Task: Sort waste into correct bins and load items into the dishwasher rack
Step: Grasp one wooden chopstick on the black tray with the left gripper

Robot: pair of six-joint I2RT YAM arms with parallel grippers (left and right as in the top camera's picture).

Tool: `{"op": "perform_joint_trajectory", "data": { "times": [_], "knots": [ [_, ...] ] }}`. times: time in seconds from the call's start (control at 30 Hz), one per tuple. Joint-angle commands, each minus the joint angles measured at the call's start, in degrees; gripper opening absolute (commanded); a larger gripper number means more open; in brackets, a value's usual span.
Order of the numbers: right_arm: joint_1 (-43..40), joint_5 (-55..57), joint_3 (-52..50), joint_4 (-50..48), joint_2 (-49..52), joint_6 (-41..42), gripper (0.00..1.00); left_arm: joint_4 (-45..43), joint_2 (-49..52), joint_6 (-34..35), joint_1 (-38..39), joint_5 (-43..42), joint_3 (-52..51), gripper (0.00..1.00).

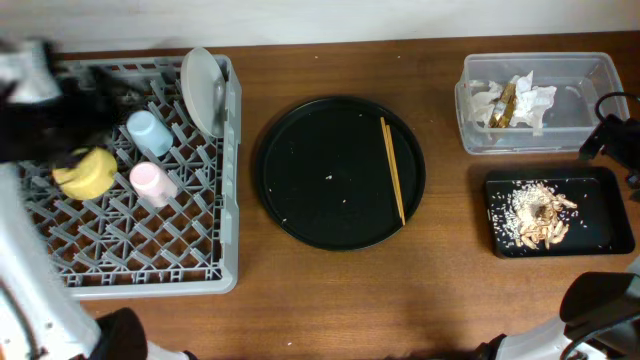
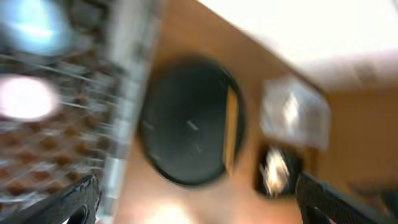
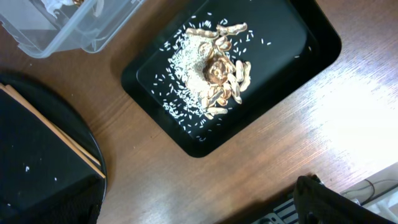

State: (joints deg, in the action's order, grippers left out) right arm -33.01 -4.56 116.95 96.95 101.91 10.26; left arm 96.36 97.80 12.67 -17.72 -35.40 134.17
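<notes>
Thin wooden chopsticks [image 1: 393,170] on round black tray [image 1: 320,200], worktop [image 1: 440,290] centre. Rice scraps [image 1: 535,212] in shallow rectangular tray [image 1: 603,188]. Left tool [image 2: 199,199], right tool [image 3: 202,202]: spread, empty.

Grey rack [image 1: 150,283], left: plate [image 1: 203,90] on edge in far corner, blue cup [image 1: 149,132], pink cup [image 1: 153,183], yellow bowl [image 1: 87,173] inside. Paired chopsticks [image 1: 392,170] between rack and clear tub [image 1: 580,75]. In tub: crumpled wrappers [image 1: 513,100]. In shallow black tray [image 1: 600,190]: rice [image 1: 518,205], peanut shells [image 1: 548,232].
</notes>
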Motion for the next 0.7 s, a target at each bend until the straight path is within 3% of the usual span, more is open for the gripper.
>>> {"op": "perform_joint_trajectory", "data": {
  "times": [0.0, 0.1, 0.33, 0.4, 0.43, 0.47, 0.5, 0.6, 0.67],
  "knots": [
    [-0.1, 0.1, -0.2, 0.2, -0.3, -0.4, 0.98, 0.4, -0.4, -2.4, 15.1, 0.7, -8.4, 0.99],
    [-0.1, 0.1, -0.2, 0.2, -0.3, -0.4, 0.98, -2.6, -0.4, -1.4, 28.0, 7.4, -16.9, 0.99],
    [-0.1, 0.1, -0.2, 0.2, -0.3, -0.4, 0.98, -20.4, -0.3, 0.1, 50.1, 6.8, -26.4, 0.99],
    [-0.1, 0.1, -0.2, 0.2, -0.3, -0.4, 0.98, -27.5, 0.0, 1.2, 57.8, 13.1, -30.1, 0.99],
    [-0.1, 0.1, -0.2, 0.2, -0.3, -0.4, 0.98, -28.7, 0.6, 4.9, 60.3, 17.9, -30.8, 0.99],
    [-0.1, 0.1, -0.2, 0.2, -0.3, -0.4, 0.98, -28.5, 2.3, 12.0, 62.9, 25.4, -30.9, 0.99],
    [-0.1, 0.1, -0.2, 0.2, -0.3, -0.4, 0.98, -28.9, 4.1, 13.8, 64.4, 28.3, -30.8, 0.99],
    [-0.1, 0.1, -0.2, 0.2, -0.3, -0.4, 0.98, -27.2, 10.0, 14.5, 64.5, 28.1, -27.7, 0.99],
    [-0.1, 0.1, -0.2, 0.2, -0.3, -0.4, 0.99, -19.1, 15.5, 13.0, 64.3, 27.7, -20.0, 0.95]
  ]
}}
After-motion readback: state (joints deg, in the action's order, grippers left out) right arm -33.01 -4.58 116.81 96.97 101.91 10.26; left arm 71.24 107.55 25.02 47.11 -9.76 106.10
